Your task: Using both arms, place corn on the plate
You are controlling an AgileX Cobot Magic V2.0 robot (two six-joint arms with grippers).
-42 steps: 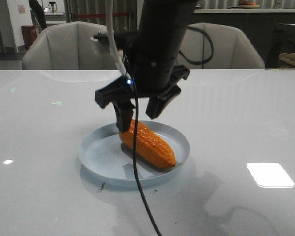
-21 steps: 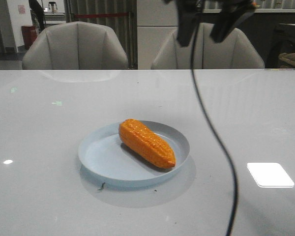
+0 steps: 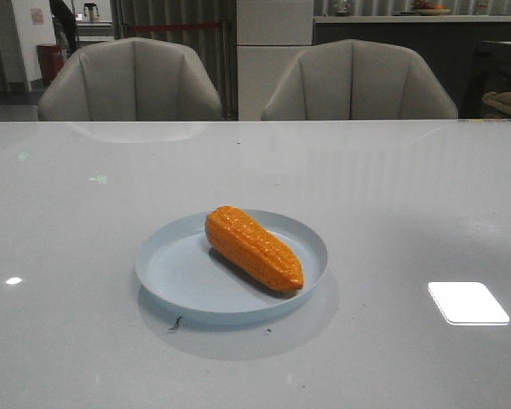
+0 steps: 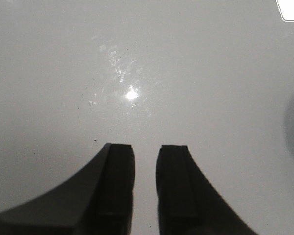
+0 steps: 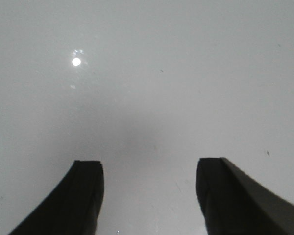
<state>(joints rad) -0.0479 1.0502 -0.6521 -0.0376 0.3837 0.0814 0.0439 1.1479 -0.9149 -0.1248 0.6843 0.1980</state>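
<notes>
Now the glossy orange tapered corn (image 3: pixel 254 248) lies diagonally inside the round pale blue plate (image 3: pixel 175 274), centre of the front frame (placed, apparently). Left gripper (image 4: pixel 145 154) hangs nearly closed over bare table, right gripper (image 5: pixel 149 169) spread wide; neither carries anything.

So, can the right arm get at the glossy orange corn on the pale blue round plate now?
Probably yes. The glossy orange corn lies uncovered across the pale blue round plate, with nothing over or beside it. The right gripper is open and empty over bare table, though its distance from the plate cannot be judged.
</notes>
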